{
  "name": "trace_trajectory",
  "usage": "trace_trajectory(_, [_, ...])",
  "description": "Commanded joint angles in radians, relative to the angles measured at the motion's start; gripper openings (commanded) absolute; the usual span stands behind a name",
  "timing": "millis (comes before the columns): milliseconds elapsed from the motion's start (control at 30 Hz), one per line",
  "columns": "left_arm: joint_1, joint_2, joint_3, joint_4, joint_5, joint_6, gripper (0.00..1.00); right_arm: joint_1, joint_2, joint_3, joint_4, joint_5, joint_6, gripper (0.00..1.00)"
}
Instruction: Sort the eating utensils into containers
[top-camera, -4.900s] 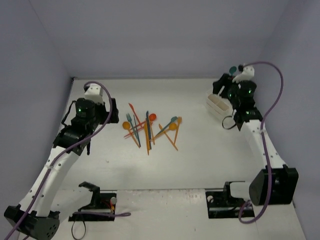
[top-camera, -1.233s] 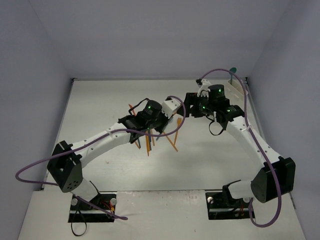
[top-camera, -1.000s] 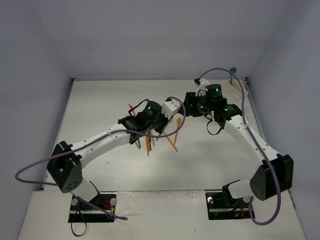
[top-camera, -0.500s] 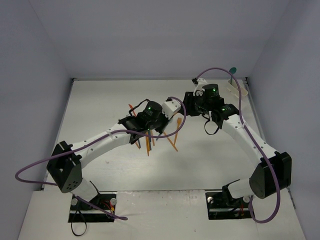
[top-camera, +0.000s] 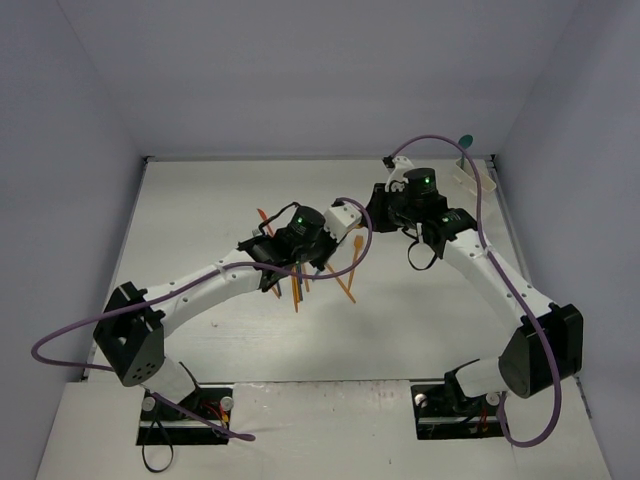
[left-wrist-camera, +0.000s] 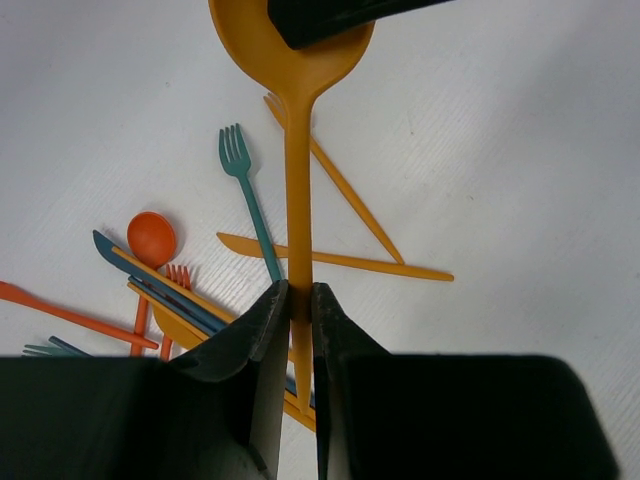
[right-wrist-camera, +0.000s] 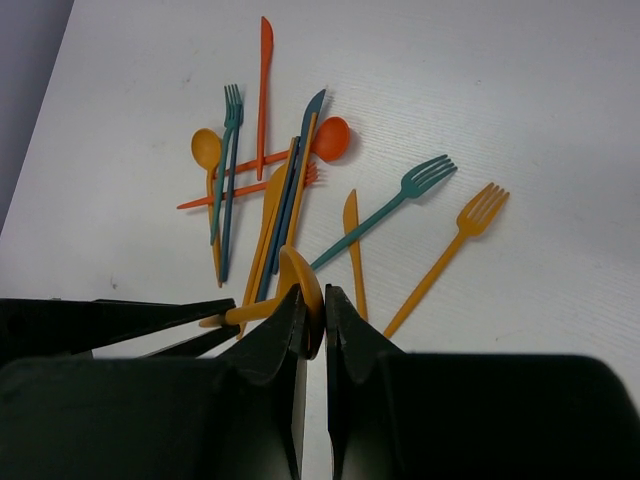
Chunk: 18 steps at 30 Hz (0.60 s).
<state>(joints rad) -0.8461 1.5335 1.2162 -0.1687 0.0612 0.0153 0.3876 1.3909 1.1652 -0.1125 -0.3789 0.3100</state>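
jaws on both my arms are pinched nearly shut, and both hold the same spoon (left-wrist-camera: 297, 190). my left gripper (left-wrist-camera: 298, 292) clamps the handle well down its length. my right gripper (right-wrist-camera: 313, 297) nips the bowl, which shows on edge between its fingers in the right wrist view. the spoon bridges the two grippers, and i judge it lifted clear of the table (right-wrist-camera: 560, 100), above the pile (right-wrist-camera: 270, 190) of forks, knives and spoons lying crossed beneath.

the reason for this double hold looks plain to me: it is a hand-over. the bins (top-camera: 470, 178) sit at the far right corner, well apart from the pile and on my right arm's side, and a teal spoon (top-camera: 465, 139) stands up out of them. my left arm reaches the pile more easily, so it picked low on the handle and left the bowl free for the other arm to take. the right arm meets it over the middle of the table.

the task is at an early stage, since most pieces lie unsorted on the table. next i think the left jaws should let go before the right arm pulls away, or the thin plastic will bend between us. the bowl is curved and slick, so a grip there may let the spoon swing or twist once it hangs from that end alone.
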Motion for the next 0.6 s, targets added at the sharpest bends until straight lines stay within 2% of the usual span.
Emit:
trace_trajectory(0, [-0.01, -0.085, -0.007, 0.067, -0.078, -0.056, 0.39, -0.002, -0.069, 0.058, 0.067, 0.115, -0.074, 0.0])
trace_trajectory(33, [-0.01, -0.089, -0.014, 0.069, -0.105, -0.07, 0.5, -0.003, -0.076, 0.066, 0.066, 0.157, -0.089, 0.0])
trace_trajectory(100, [-0.01, -0.105, -0.027, 0.069, -0.163, -0.092, 0.64, -0.006, -0.099, 0.086, 0.063, 0.241, -0.116, 0.0])
trace_trajectory(200, [-0.007, -0.141, -0.047, 0.048, -0.25, -0.128, 0.71, -0.02, -0.125, 0.122, 0.059, 0.383, -0.214, 0.0])
trace_trajectory(333, [0.011, -0.196, -0.071, -0.018, -0.308, -0.175, 0.72, -0.096, -0.1, 0.218, 0.054, 0.526, -0.368, 0.0])
trace_trajectory(500, [0.08, -0.276, -0.116, -0.115, -0.325, -0.281, 0.72, -0.266, -0.001, 0.373, 0.053, 0.548, -0.518, 0.0])
trace_trajectory(567, [0.121, -0.306, -0.134, -0.156, -0.311, -0.326, 0.72, -0.289, 0.066, 0.436, 0.054, 0.565, -0.588, 0.0])
